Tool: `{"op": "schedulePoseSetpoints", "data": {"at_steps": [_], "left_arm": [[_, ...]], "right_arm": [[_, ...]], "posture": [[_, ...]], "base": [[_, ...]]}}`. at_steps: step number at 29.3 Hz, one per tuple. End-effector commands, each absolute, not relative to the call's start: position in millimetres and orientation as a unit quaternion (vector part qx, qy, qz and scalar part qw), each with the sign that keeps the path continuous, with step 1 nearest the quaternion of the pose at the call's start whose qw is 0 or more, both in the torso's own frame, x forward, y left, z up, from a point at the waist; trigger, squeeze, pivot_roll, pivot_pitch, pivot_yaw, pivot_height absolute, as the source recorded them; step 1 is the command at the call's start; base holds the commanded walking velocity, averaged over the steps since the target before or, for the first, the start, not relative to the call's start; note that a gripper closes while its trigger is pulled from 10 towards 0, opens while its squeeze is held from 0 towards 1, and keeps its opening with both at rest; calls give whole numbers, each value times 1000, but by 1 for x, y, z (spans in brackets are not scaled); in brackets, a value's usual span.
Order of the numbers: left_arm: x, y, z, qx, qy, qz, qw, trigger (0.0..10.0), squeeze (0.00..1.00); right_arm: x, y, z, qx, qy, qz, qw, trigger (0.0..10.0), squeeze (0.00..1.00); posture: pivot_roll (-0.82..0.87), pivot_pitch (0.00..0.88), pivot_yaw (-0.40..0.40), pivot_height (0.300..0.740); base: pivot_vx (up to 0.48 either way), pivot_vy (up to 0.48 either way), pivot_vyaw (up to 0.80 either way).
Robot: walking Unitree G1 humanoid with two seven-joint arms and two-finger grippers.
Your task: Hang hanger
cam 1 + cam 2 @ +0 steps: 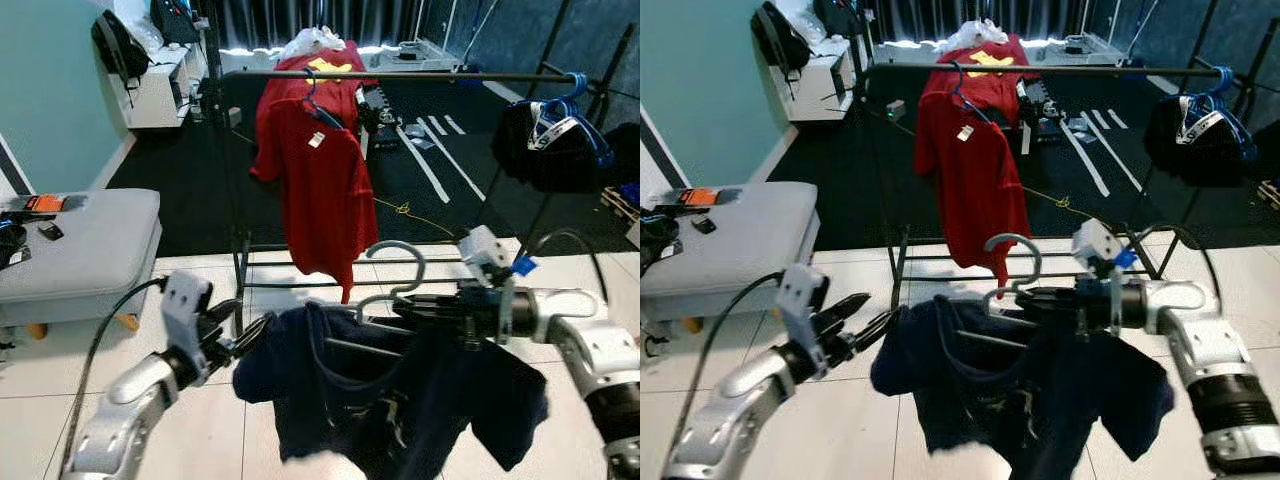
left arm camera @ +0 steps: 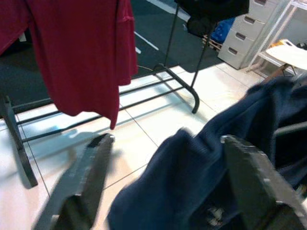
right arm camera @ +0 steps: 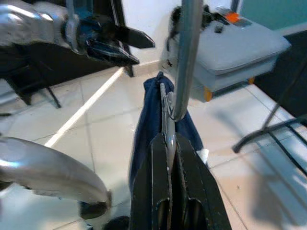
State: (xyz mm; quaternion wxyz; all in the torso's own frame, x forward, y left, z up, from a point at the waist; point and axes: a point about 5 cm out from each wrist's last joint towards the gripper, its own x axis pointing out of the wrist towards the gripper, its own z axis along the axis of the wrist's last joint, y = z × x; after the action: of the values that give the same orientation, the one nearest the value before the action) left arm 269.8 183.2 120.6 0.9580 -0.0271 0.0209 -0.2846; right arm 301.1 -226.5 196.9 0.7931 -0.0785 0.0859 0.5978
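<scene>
Navy T-shirt (image 1: 390, 400) on grey hanger (image 1: 395, 270); beyond it, red T-shirt (image 1: 320, 185) on black rail (image 1: 400, 75); grey bench (image 1: 90, 250).

A black metal clothes rail (image 1: 400, 76) runs left to right across the room on a black metal frame (image 1: 240, 255). A red T-shirt (image 1: 320, 180) hangs from it left of centre, a black bag (image 1: 545, 140) at its right end. Before the rail hangs a navy T-shirt on a grey hanger (image 1: 385, 380). A grey padded bench (image 1: 85, 250) stands left, a white shelf unit (image 1: 160, 85) behind it.
</scene>
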Motion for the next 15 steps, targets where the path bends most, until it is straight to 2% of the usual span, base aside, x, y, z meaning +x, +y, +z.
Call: {"op": "schedulePoseSetpoints", "data": {"at_steps": [1, 8, 11, 15], "left_arm": [[267, 184, 125, -26, 14, -299, 954, 10000, 1000], [266, 172, 131, -22, 6, -329, 944, 10000, 1000], [271, 154, 140, -30, -9, -365, 930, 10000, 1000], [277, 148, 143, -31, -17, -373, 927, 10000, 1000]], "right_arm": [[300, -224, 212, -68, 60, 617, 782, 10000, 0], [300, -223, 217, -59, 52, 624, 778, 10000, 0], [304, -211, 218, -62, 31, 613, 787, 10000, 0], [308, -205, 215, -68, 27, 601, 796, 10000, 0]], "posture": [[-2, 54, -10, 740], [-6, 55, -6, 740], [-12, 56, -4, 740], [-11, 57, -2, 740]], "base": [[0, 0, 0], [0, 0, 0], [0, 0, 0], [0, 0, 0]]}}
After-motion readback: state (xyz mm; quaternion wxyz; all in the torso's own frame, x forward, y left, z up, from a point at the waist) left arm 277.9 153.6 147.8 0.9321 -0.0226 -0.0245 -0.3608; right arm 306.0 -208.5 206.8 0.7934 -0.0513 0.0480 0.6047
